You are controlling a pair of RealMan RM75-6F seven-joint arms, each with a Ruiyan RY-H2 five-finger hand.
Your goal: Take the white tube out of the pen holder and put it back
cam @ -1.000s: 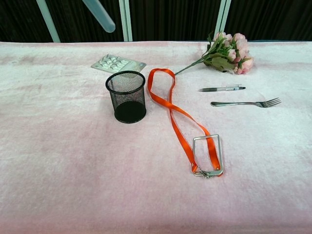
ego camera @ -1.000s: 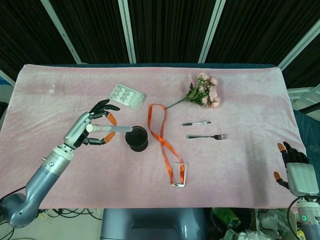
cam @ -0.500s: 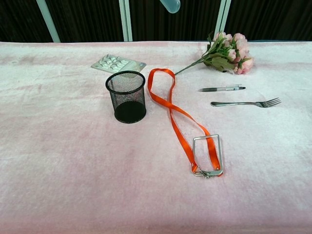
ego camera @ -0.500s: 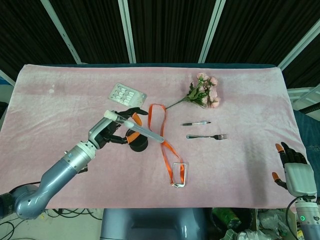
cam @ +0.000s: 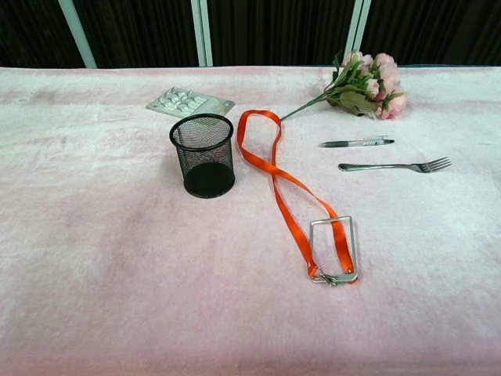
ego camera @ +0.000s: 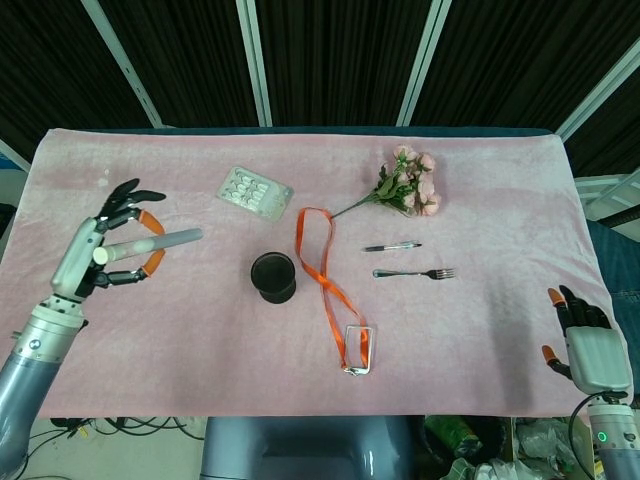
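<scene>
While your left robot hand [ego camera: 112, 250] grips the white tube [ego camera: 150, 244] at frame left, you'd next swing toward the empty pen holder [ego camera: 273, 277].

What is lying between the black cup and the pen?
An orange lanyard crosses the pink cloth between the pen holder and the pen; both the head and chest views show it.

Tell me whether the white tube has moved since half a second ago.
Yes. The white tube, held by the left hand, swung left from above the pen holder.
</scene>
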